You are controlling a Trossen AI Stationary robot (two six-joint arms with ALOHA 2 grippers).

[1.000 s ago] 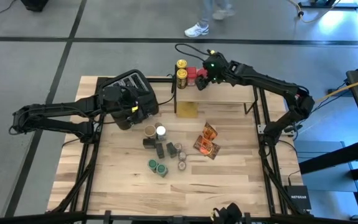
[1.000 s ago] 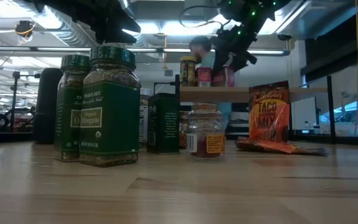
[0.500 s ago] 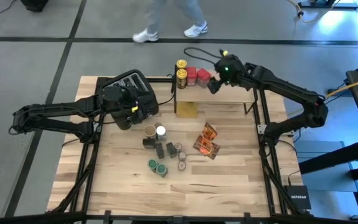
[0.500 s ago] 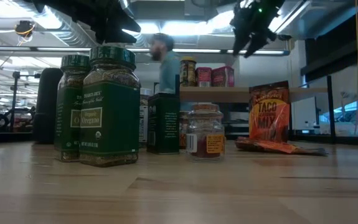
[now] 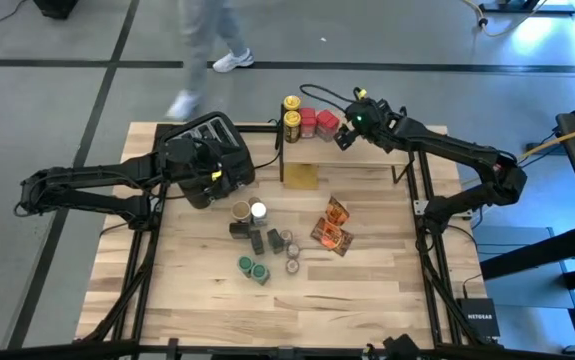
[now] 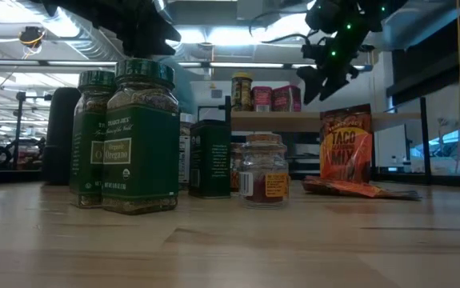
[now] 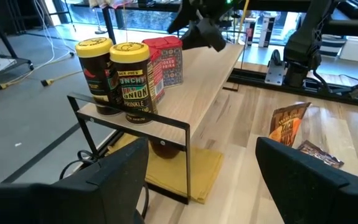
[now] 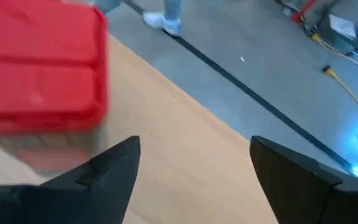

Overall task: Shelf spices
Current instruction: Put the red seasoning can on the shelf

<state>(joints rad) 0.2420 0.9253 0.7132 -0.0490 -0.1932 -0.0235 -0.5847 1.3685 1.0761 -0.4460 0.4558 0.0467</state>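
Right pincer [image 5: 341,138]: fingers spread, empty, above the shelf [image 5: 367,152], just beside the red-lidded tins [image 5: 318,123].
Left pincer [image 7: 200,174]: fingers spread, empty, over the toaster [image 5: 212,140] near the desk's far-left corner.
Shelf: two yellow-lidded jars [image 7: 119,78] and the red tins at its left end.
Desk [image 5: 197,290] centre: remaining spices [image 5: 259,238], foil packets [image 5: 333,228].
Low and high views: green oregano jars [image 6: 138,136].

The room is bright, with long white lights [image 6: 230,36] up on the ceiling. Their glow makes the right gripper [image 6: 319,80] look like a black shape against it. Right next to that gripper, the red lid [image 8: 38,68] is smeared and fuzzy. A walking person [image 5: 202,45] beyond it looks blurry too. Shadows on the table [image 5: 387,280] are soft.
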